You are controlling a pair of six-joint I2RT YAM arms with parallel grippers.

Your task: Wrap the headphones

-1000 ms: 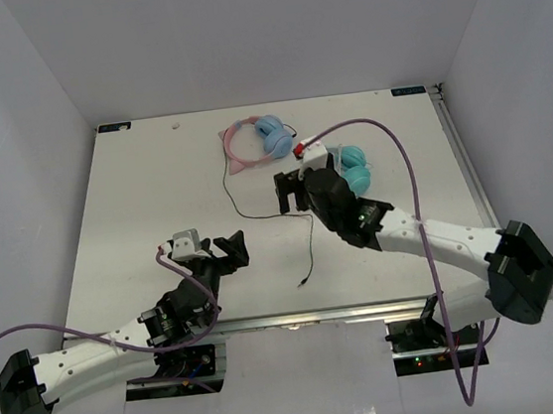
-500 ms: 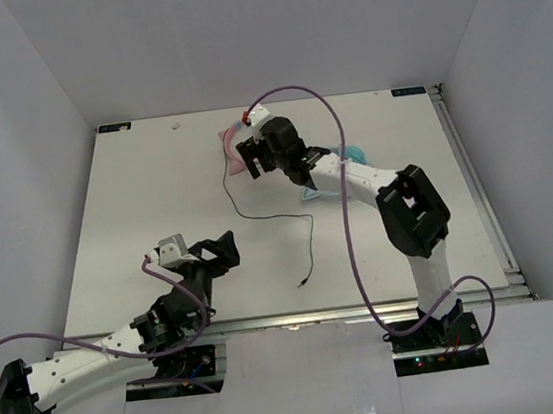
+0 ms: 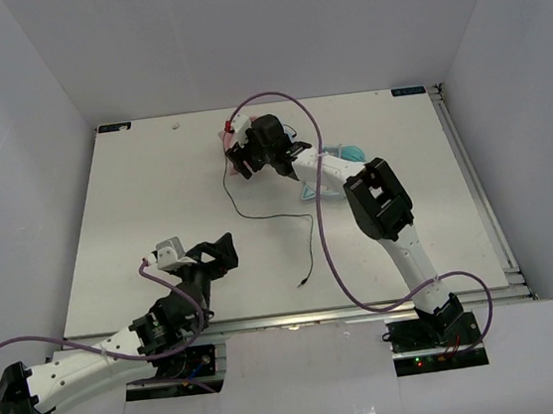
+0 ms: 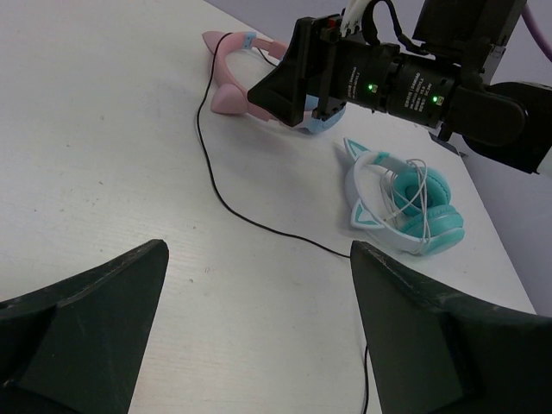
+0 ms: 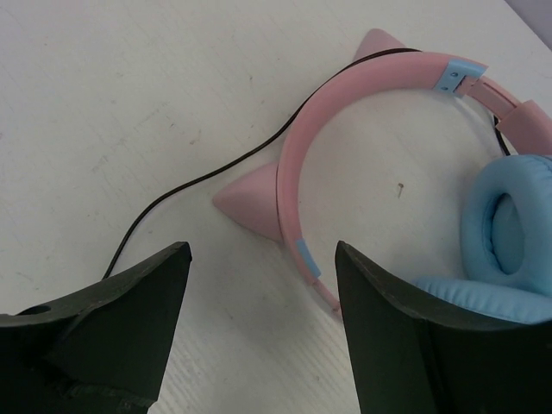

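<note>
Jaws spread, the right gripper (image 5: pixel 260 252) hovers over the pink band of the headphones (image 5: pixel 291 177). The left gripper (image 4: pixel 259 259), also spread, hangs well apart.

- White rectangular tabletop (image 3: pixel 136 203), filling the middle of the top view.
- Pink cat-ear headphones with light-blue cups (image 5: pixel 297 164), lying flat at upper centre.
- Thin black cable (image 3: pixel 311 238), trailing loose toward lower centre.
- White cat-ear headphones with teal cups (image 4: pixel 427 211), just right of the pink pair.
</note>
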